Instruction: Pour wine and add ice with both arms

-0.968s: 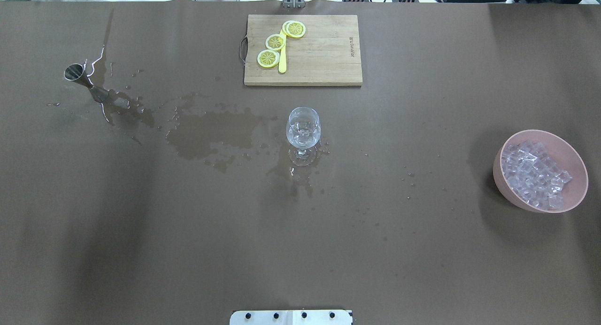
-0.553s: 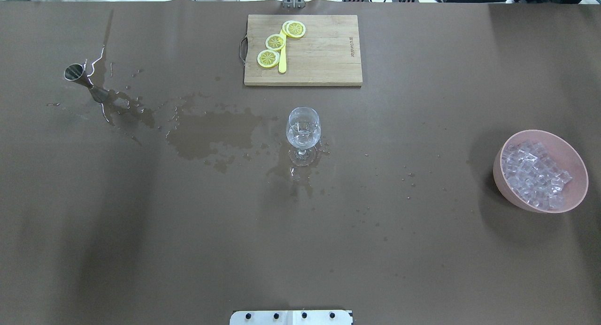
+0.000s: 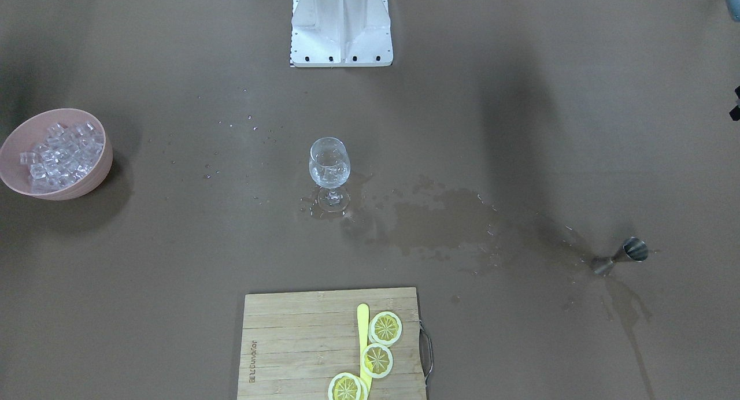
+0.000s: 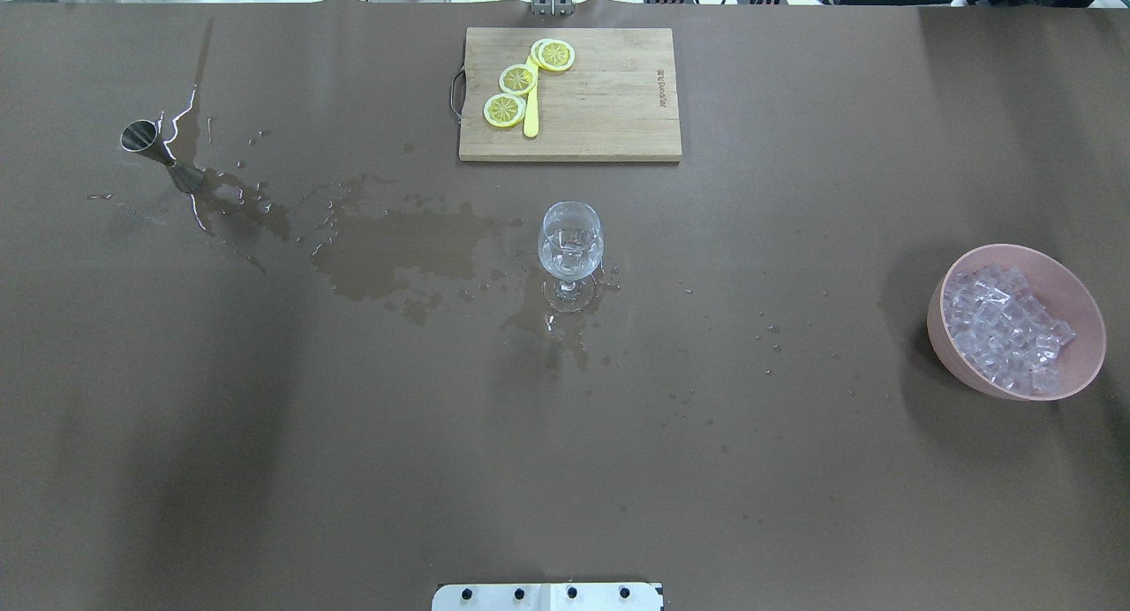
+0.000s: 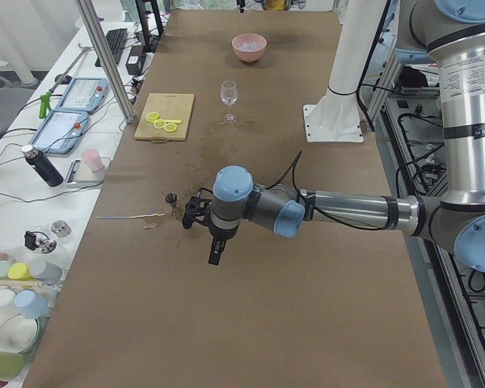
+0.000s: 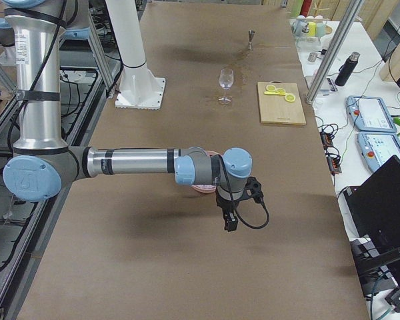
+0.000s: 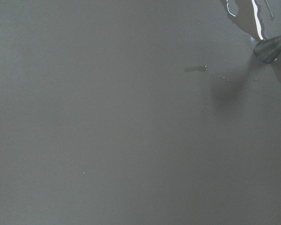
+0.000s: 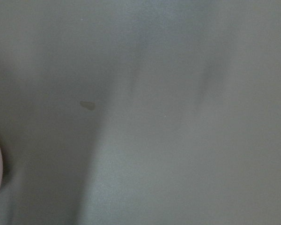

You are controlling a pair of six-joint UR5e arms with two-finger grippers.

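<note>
Neither gripper is caught by the overhead camera, and only a bit of the left one by the front-facing camera; the two side views show them. The left gripper [image 5: 213,257] is seen hanging fingers-down over the table [image 4: 565,470] at its left end, held out on the left arm [image 5: 347,210]. Whether its jaws are spread or closed cannot be told from that view.

At the far left a metal jigger [image 4: 163,156] is seen standing, with wet streaks around it. Its foot alone is caught at the upper right corner of the left wrist view, which otherwise shows only table. A broad puddle [image 4: 397,249] is spread between the jigger and the wine glass [image 4: 571,245], which stands upright at the middle. The wine [image 4: 569,262] is seen as clear liquid low in its bowl, and a cube-like glint above it is too small to judge. Further back, lemon slices [image 4: 516,79] are laid on a cutting board [image 4: 609,108].

At the right, the ice [image 4: 1002,328] is heaped in a pink bowl [image 4: 953,359]. In the right side view this bowl is almost hidden behind the right arm [image 6: 133,162], and only its rim is shown at the left edge of the right wrist view. The right gripper [image 6: 230,223] hangs fingers-down just beside it, and its opening cannot be told either.
</note>
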